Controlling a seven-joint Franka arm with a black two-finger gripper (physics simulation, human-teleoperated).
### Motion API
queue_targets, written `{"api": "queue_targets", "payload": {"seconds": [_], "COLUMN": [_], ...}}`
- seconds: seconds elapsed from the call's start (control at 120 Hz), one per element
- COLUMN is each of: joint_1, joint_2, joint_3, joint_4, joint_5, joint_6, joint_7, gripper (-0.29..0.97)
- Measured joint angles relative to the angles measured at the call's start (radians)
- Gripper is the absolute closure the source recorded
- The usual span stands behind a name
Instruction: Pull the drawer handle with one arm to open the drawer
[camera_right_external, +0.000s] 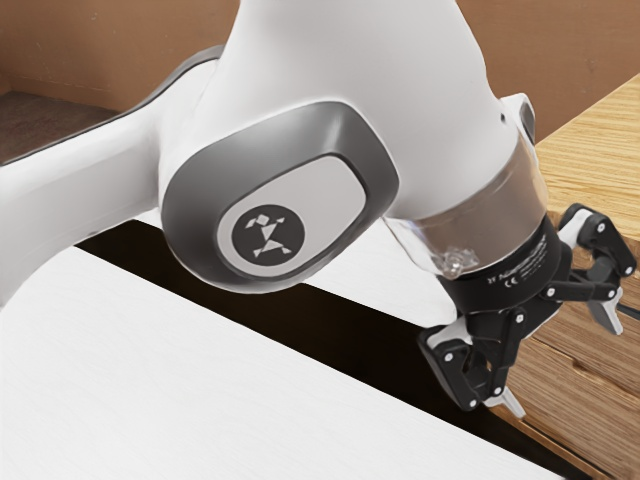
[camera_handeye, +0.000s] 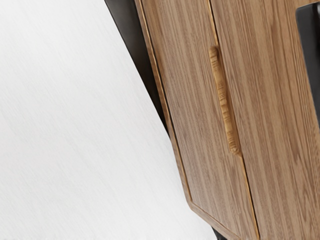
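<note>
The white arm (camera_right_external: 300, 120) fills the exterior view's upper centre, above the white desk (camera_right_external: 150, 380) at lower left. The wooden cabinet (camera_right_external: 600, 140) stands at the right edge. At lower right, the black jaws hang spread, gripping nothing, close before it. In the wrist view, the slim handle (camera_handeye: 223, 100) lies untouched on the drawer (camera_handeye: 190, 100) front.

exterior: close beside arm (camera_right_external: 330, 90) | wrist: near drawer front (camera_handeye: 185, 100) | shared: cabinet (camera_right_external: 590, 150)
</note>
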Motion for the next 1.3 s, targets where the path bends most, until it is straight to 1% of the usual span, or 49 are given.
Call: {"api": "queue_targets", "payload": {"seconds": [0.375, 0.692, 0.717, 0.792, 0.842, 1.083, 1.25, 1.3], "joint_1": [-0.006, 0.090, 0.089, 0.069, 0.060, 0.050, 0.068, 0.077], "joint_2": [0.029, 0.070, 0.067, 0.014, 0.001, 0.039, 0.054, 0.054], "joint_3": [0.004, 0.004, 0.001, -0.013, -0.017, -0.022, -0.020, -0.020], "joint_4": [0.001, 0.006, 0.001, -0.089, -0.109, -0.065, -0.060, -0.059], "joint_5": [0.003, 0.003, 0.003, 0.013, 0.021, 0.034, 0.032, 0.032], "joint_6": [0.069, 0.110, 0.114, 0.151, 0.172, 0.226, 0.241, 0.243], "joint_7": [-0.060, -0.082, -0.083, -0.087, -0.089, -0.094, -0.092, -0.092], "gripper": [0.00, 0.00, 0.00, 0.00, 0.00, 0.00, 0.00, 0.05]}}
